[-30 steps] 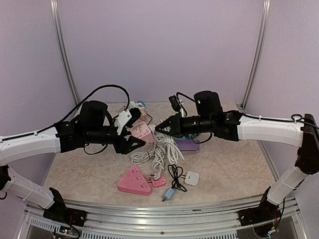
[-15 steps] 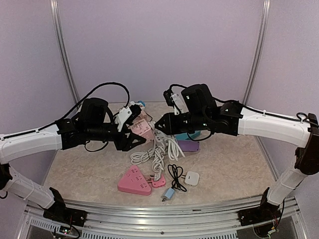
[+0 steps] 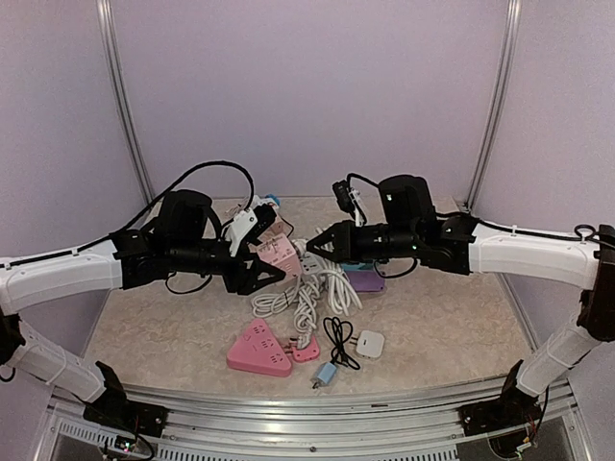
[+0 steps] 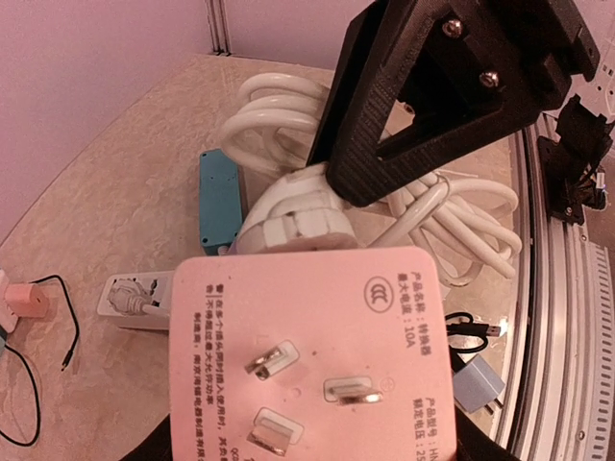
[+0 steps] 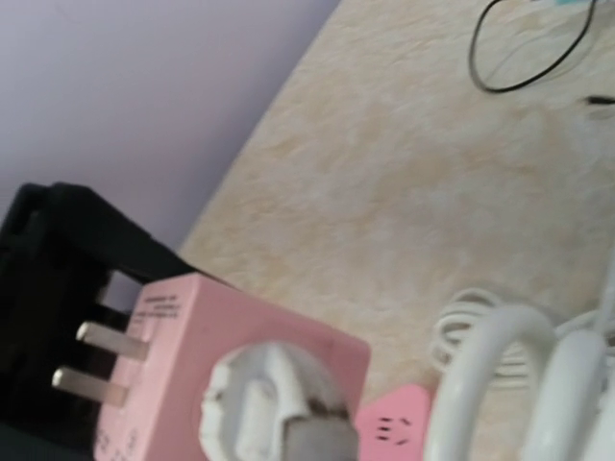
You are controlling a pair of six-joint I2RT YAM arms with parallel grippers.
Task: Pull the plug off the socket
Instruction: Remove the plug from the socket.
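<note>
grip on both halves is deciding this step. the left gripper point(image 3: 263, 273) is clamping part-way closed around the sides of the pink square plastic adapter socket point(image 4: 307, 327), with the three metal prongs point(image 4: 351, 389) on its back facing the left wrist camera. the right gripper point(image 4: 357, 178) is pinching down to almost nothing on the white moulded plug point(image 4: 293, 219). that plug is appearing seated in the far face of the socket, directly between the two grippers and lifted above the bench point(image 3: 452, 327).

to do it well, i am judging that the right gripper should be drawing straight back along the line of the plug's pins, away from the left gripper. the left one should be bracing hard and not following. any sideways rocking is risking bent pins, or the narrow pinch sliding off the plug's rounded body. the thick white coiled cable point(image 3: 309, 296) is trailing beneath the right gripper and may be dragging as the halves are parting, so a slow, even pull is suiting.

the bench is showing a beige, mottled, stone-look surface. on the base side of the left gripper a pink triangular power strip point(image 3: 258, 351) is lying. on the base side of the right gripper a small white charger block point(image 3: 371, 343) is lying beside a black lead point(image 3: 336, 336). a purple flat block point(image 3: 363, 279) is sitting under the right arm, just behind its gripper. plain lilac walls point(image 3: 307, 96) with metal corner posts point(image 3: 120, 96) are enclosing the cell.
</note>
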